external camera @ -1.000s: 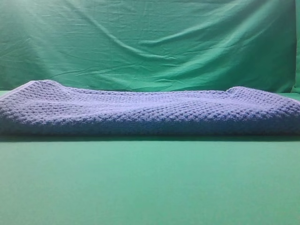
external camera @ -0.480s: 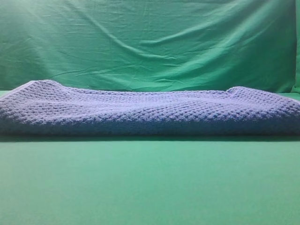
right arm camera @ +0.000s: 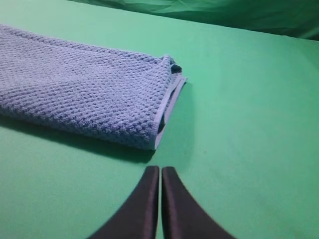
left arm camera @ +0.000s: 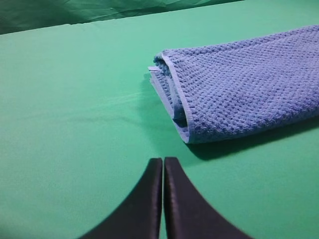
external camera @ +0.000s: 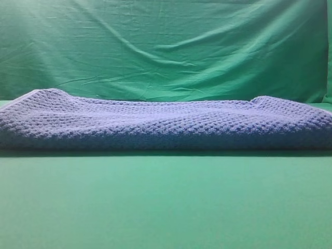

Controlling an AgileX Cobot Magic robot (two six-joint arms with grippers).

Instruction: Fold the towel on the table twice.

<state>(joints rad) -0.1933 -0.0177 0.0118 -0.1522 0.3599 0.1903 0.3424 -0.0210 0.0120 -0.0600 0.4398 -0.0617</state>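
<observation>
No writing or label can be read on anything here. The towel [external camera: 166, 122] lies folded in layers across the green bench [external camera: 166, 202], a long blue-grey waffle-knit band spanning the exterior high view from 9 o'clock to 3 o'clock, with its ends running to that view's side edges, so its full length there is hard to judge. Behind it at 12 o'clock hangs the wrinkled green backdrop [external camera: 166, 46]. Neither arm shows in that view; only the wrist cameras show them. In the left wrist view the left hand [left arm camera: 163, 167] sits at 6 o'clock, its dark fingers pressed together and clenched on nothing, above bare bench, with the towel's end [left arm camera: 234, 94] at 2 o'clock, showing stacked layers and a pale edge trim. In the right wrist view the right hand [right arm camera: 160, 174] is likewise clenched and empty at 6 o'clock, with the towel's other end [right arm camera: 89, 99] at 10 o'clock, near but apart from the fingertips.
</observation>
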